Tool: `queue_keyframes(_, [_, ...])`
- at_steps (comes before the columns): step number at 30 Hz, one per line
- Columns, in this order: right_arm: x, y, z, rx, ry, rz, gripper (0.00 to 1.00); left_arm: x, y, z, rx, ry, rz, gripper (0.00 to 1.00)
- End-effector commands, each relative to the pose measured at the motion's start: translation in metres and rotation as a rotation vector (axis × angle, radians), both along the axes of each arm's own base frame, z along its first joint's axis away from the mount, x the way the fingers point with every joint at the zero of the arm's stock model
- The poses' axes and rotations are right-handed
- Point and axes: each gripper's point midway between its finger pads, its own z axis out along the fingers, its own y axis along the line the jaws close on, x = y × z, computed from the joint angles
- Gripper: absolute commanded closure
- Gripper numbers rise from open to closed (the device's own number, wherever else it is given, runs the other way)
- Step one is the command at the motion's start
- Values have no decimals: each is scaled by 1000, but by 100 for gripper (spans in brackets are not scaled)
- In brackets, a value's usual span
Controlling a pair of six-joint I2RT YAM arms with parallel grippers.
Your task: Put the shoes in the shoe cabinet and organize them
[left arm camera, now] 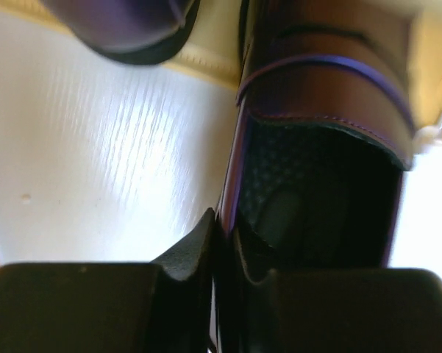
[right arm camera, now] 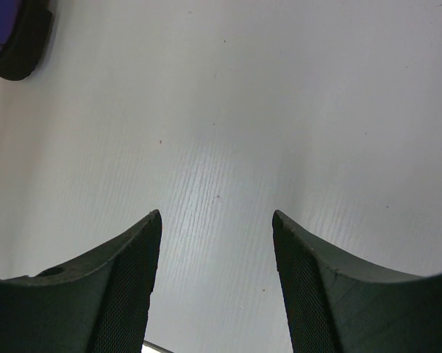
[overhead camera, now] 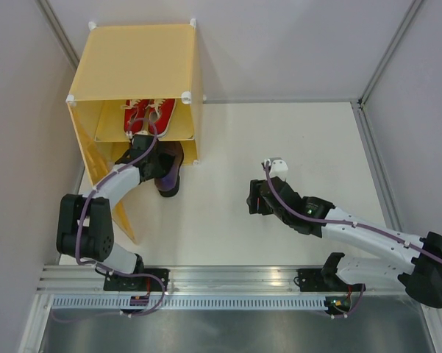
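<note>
**Shoe gripped at the cabinet's lower opening**

The yellow-orange plastic cube cabinet (overhead camera: 136, 62) stands at the far left corner of the white counter (overhead camera: 279, 147). Its door (overhead camera: 125, 217) is swung open toward the near left. Two small red canvas sneakers with white laces (overhead camera: 148, 116) sit side by side on the inner shelf, toes pointing out.

The left end effector (left arm camera: 224, 228) is clamped on the side wall of a glossy dark purple slip-on shoe (left arm camera: 316, 110), one finger inside the shoe's opening and one outside. This shoe lies at the front of the lower compartment, partly out on the counter. A second dark purple shoe (left arm camera: 125, 29) lies just beside it, the two apart in the wrist view.

The right end effector (right arm camera: 215, 220) hangs over the middle of the counter with its fingers spread wide and nothing between them, well apart from the cabinet.
</note>
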Motion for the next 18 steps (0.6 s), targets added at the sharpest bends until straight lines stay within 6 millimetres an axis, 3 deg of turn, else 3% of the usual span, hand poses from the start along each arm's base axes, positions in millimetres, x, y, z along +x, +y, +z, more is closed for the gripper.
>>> queue_keyframes(1, [3, -4, 7, 20, -25, -29, 34, 53, -5, 59, 2, -239, -26, 83])
queue_keyframes(2, [3, -5, 7, 20, -24, -33, 33, 52, -5, 60, 2, -243, -29, 76])
queue_keyframes(9, [1, -6, 9, 27, -23, -31, 33, 32, -8, 75, -35, -270, -34, 55])
queue_keyframes(10, [0, -6, 10, 29, -23, -26, 33, 29, -8, 78, -43, -278, -37, 48])
queue_keyframes(11, [0, -6, 10, 32, -23, -28, 34, 22, -9, 73, -52, -265, -33, 43])
queue_keyframes(12, [-1, -6, 9, 30, -21, -23, 34, 17, -9, 83, -63, -291, -36, 37])
queue_keyframes(13, [-1, -5, 10, 34, -22, -22, 33, 12, -10, 84, -69, -294, -39, 25])
queue_keyframes(14, [-1, -6, 10, 35, -22, -23, 33, 3, -10, 76, -74, -275, -36, 20])
queue_keyframes(16, [-2, -6, 10, 37, -22, -19, 34, -8, -11, 85, -91, -309, -41, 11])
queue_keyframes(18, [-3, -7, 9, 39, -22, -20, 34, -22, -14, 75, -110, -298, -62, 7])
